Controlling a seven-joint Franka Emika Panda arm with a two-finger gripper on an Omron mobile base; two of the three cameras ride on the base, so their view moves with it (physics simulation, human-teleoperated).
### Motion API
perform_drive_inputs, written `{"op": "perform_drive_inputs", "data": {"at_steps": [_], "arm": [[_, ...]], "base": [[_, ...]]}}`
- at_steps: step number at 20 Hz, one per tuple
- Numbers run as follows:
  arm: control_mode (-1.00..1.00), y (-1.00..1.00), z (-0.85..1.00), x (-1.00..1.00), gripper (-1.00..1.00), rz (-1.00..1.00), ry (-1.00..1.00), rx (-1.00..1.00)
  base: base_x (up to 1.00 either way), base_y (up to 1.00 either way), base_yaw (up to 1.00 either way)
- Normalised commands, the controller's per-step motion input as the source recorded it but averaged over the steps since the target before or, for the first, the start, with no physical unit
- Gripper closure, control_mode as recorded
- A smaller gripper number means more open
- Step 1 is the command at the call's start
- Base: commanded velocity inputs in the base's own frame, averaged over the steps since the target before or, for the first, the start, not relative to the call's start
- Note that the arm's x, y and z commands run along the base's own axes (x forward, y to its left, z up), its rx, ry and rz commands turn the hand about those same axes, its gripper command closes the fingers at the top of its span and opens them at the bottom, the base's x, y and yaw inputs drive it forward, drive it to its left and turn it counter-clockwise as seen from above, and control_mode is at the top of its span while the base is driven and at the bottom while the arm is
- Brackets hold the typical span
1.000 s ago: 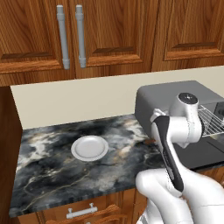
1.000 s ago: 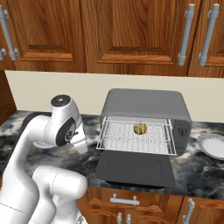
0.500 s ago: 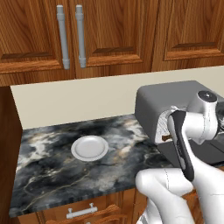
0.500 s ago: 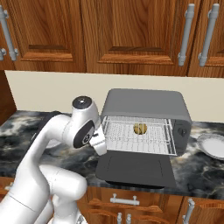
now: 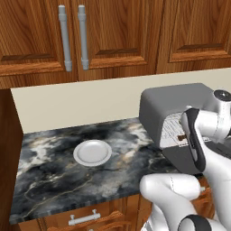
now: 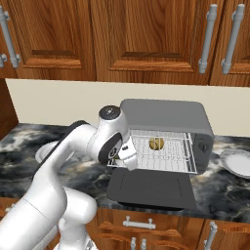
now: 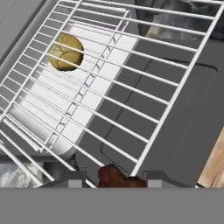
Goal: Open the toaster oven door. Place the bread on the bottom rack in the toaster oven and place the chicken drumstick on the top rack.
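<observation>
The tool has swung to the toaster oven.

Counted one toaster oven, one open toaster oven door below it, two wire racks: top rack, bottom rack. One bread inside, one chicken drumstick, two plates flanking oven.

The dark marbled stone bench carries a round white plate (bare), a grey boxy toaster oven and a second white plate.
</observation>
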Motion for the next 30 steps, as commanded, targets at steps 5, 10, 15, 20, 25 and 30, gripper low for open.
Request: {"op": "perform_drive_inputs", "data": {"at_steps": [5, 10, 15, 20, 25, 30], "arm": [[-1.00, -0.40, 0.00, 0.23, 1.00, 0.01, 0.00, -0.01], [-1.00, -0.35, 0.00, 0.17, 1.00, 0.08, -0.01, -0.01], [-1.00, -0.27, 0.00, 0.16, 1.00, 0.05, 0.00, -0.02], [-1.00, -0.06, -0.01, 0.12, 1.00, -0.06, 0.00, 0.00], [-1.00, -0.12, -0.13, 0.06, 1.00, -0.04, -0.01, -0.01], [-1.00, -0.24, -0.24, 0.06, 1.00, 0.00, 0.00, -0.01]], "base": [[0.00, 0.00, 0.00], [0.00, 0.00, 0.00], [0.00, 0.00, 0.00], [0.00, 0.00, 0.00], [0.00, 0.00, 0.00], [0.00, 0.00, 0.00]]}}
